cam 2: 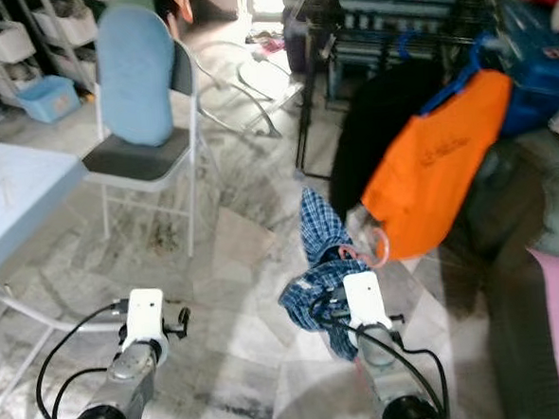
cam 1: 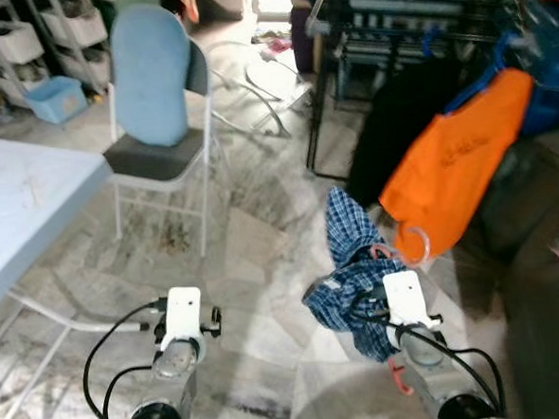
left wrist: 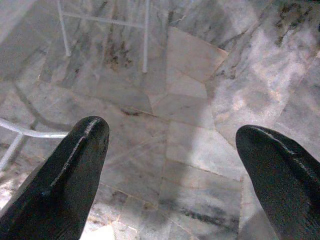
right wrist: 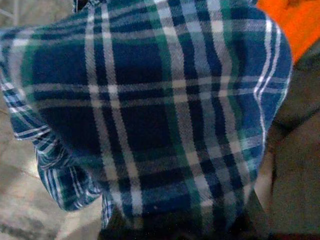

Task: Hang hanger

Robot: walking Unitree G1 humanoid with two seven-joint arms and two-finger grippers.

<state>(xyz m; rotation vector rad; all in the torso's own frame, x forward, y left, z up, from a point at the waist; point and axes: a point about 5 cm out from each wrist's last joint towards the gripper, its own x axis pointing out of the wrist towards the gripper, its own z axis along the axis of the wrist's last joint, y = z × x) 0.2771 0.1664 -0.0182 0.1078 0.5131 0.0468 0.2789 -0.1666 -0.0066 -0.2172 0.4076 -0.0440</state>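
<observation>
A blue plaid shirt [cam 1: 352,272] on a pink hanger hangs above the floor at my right gripper [cam 1: 385,303]. The hanger's hook [cam 1: 415,244] sticks out toward the orange garment. The gripper is shut on the hanger, with its fingers buried under the plaid cloth [right wrist: 150,115]. The black clothes rack [cam 1: 322,93] stands ahead on the right. It carries an orange garment [cam 1: 462,160] on a blue hanger and a black garment [cam 1: 398,131]. My left gripper [left wrist: 172,135] is open over bare marble floor, holding nothing.
A white folding chair [cam 1: 161,141] with a blue cushion stands ahead on the left. A pale blue table [cam 1: 23,201] juts in from the left. A dark sofa [cam 1: 541,288] runs along the right. Shelves and a blue bin [cam 1: 56,98] stand at the back left.
</observation>
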